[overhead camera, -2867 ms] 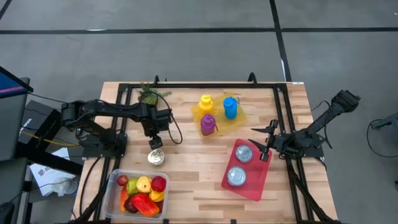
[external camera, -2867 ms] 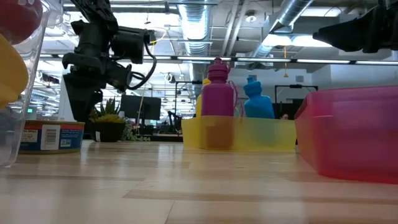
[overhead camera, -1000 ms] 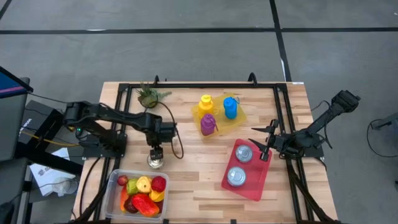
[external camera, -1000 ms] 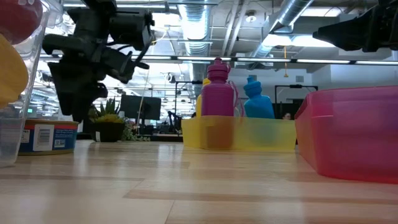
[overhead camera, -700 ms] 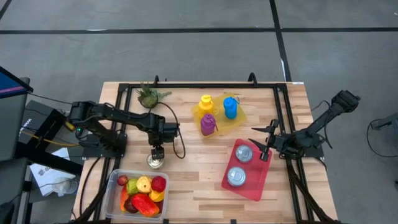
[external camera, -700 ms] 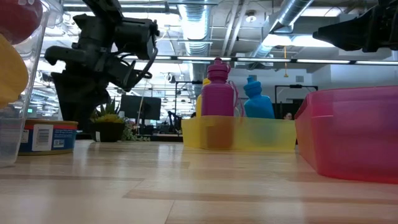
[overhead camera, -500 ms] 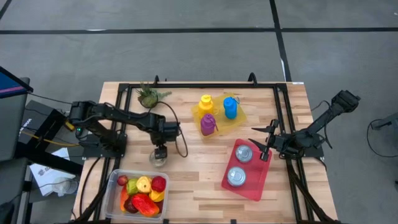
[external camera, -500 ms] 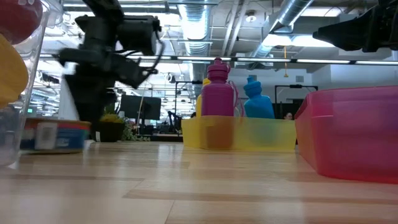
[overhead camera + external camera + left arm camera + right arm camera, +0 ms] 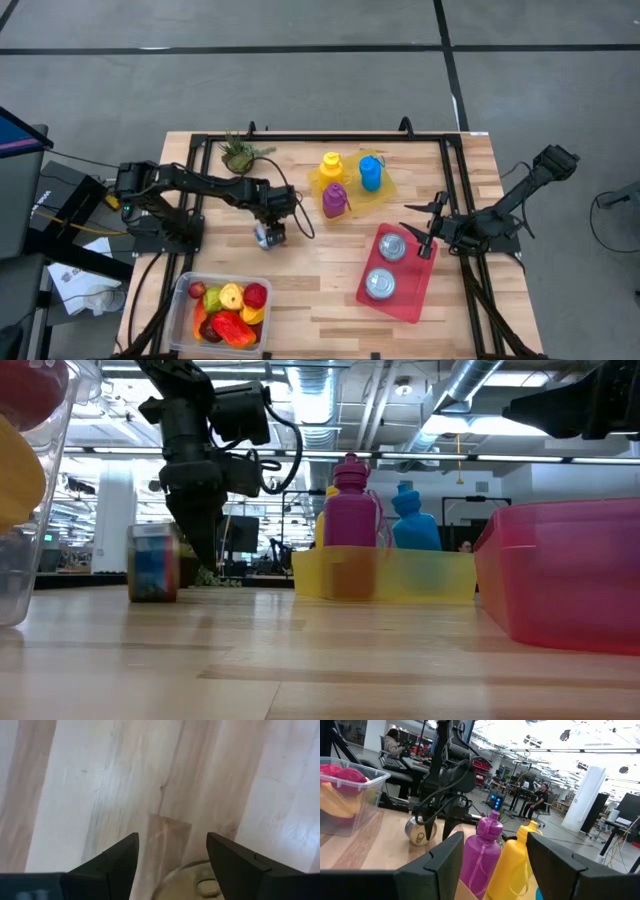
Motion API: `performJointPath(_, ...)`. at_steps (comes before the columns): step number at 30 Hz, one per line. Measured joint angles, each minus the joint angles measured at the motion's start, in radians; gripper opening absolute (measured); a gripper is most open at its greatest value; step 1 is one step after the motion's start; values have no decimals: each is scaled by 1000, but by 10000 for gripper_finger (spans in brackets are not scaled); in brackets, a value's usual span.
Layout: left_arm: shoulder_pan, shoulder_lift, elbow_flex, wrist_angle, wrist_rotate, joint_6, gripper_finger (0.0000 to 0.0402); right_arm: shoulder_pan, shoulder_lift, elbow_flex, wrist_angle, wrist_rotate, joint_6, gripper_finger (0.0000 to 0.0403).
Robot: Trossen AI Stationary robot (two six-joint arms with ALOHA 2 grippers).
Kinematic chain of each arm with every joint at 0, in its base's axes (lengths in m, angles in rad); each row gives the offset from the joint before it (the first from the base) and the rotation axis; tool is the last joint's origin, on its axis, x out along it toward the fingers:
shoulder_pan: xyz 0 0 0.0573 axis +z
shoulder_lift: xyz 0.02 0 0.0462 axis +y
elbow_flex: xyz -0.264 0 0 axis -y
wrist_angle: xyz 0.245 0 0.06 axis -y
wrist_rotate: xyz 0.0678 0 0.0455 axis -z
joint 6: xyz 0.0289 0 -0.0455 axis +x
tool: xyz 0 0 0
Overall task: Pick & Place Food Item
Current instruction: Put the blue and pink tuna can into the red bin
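A short tin can point(image 9: 265, 238) stands on its rim on the wooden table, left of the middle, with its pull-tab lid point(image 9: 421, 834) facing the table's right edge. My left gripper point(image 9: 272, 222) points steeply down right beside it, on the lid side, open with bare table between its fingertips point(image 9: 171, 837). The can's lid rim point(image 9: 192, 870) shows low between the fingers in the left wrist view. My right gripper point(image 9: 420, 228) waits open above the far right corner of the red tray point(image 9: 410, 312), with nothing between its fingers. My left gripper's fingers point(image 9: 203, 548) meet the can's lid face point(image 9: 172, 565) from the table's right side, slanting down. Nothing is pinched between them. The can point(image 9: 152, 563) stands on its rim on the table, lid toward the fingers.
The red tray holds two cans point(image 9: 380, 285). A yellow tray point(image 9: 385, 192) at the far middle carries three bottles. A clear bin point(image 9: 185, 285) of toy fruit stands at the near left, and a small plant point(image 9: 238, 152) at the far left. Bare wood lies between the trays.
My left gripper has gone toward the table's right and far edges and tipped steeper downward. The can, which lay flat near the bin, has shifted the same way and turned up onto its rim. My right arm has kept still.
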Motion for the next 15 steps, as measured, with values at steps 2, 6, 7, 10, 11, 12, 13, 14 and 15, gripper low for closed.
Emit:
performJointPath(2, -6, 0, 0, -3, 0, -2, 227, 0, 1, 8, -4, 0, -1, 207)
performJointPath(6, -27, -5, 6, -9, 2, -15, 227, 0, 1, 32, -49, 0, -2, 207)
performJointPath(7, -30, -14, 16, -32, 0, -16, 227, 0, 1, 37, -55, 0, -2, 207)
performJointPath(10, -34, -44, 61, -85, -38, -18, 227, 0, 1, 45, -58, 0, -3, 207)
performJointPath(11, -34, -57, 76, -110, -47, -23, 227, 0, 1, 48, -57, 0, -6, 207)
performJointPath(12, -34, -74, 90, -113, -51, -36, 227, 0, 1, 50, -58, 0, -7, 207)
performJointPath(13, -33, -93, 102, -127, -52, -64, 227, 0, 2, 52, -64, 0, -8, 207)
performJointPath(14, -28, -116, 114, -146, -52, -108, 227, 0, 1, 57, -72, 0, -7, 207)
performJointPath(15, -22, -139, 123, -164, -50, -153, 227, 0, 1, 65, -81, 0, -7, 207)
